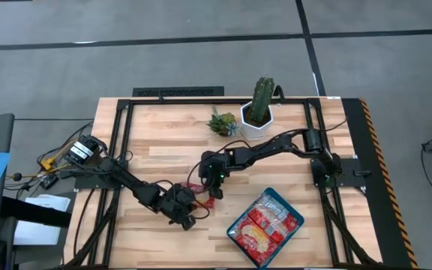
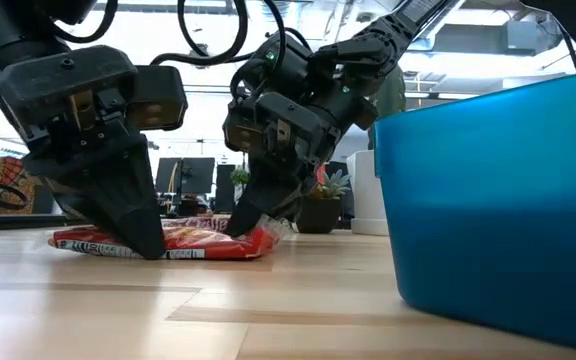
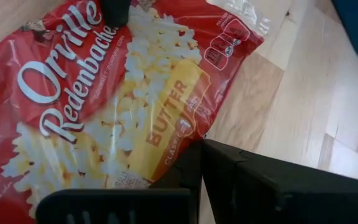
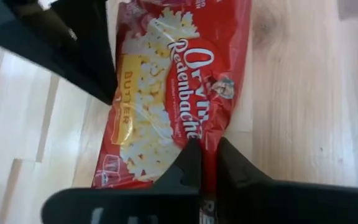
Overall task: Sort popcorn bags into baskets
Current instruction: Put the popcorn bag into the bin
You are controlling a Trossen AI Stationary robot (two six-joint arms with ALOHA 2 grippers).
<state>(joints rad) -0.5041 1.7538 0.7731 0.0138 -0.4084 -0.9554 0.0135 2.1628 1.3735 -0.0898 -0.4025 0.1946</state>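
Observation:
One red popcorn bag with a yellow butter picture lies on the wooden table between my two grippers. It also shows in the low view. My left gripper is shut at the bag's near long edge. My right gripper is shut on the opposite long edge. The teal tray stands to the right at the near edge and holds several red bags. My left gripper has its two shut fingers at the bag's long edge beside the yellow butter panel; no film shows between them. The fingers point steeply down, tips at the table. The bag lies flat on the table under them. My right gripper pinches the bag's long edge on the lettered side between its two fingers; red film shows in the slit. The fingers slant down from the far right. The bag rests on the table, its end by these fingers slightly raised.
A white pot with a tall cactus and a small green spiky plant stand at the table's far side. The tray's blue wall fills the right of the low view. Bare wood lies between the bag and the tray.

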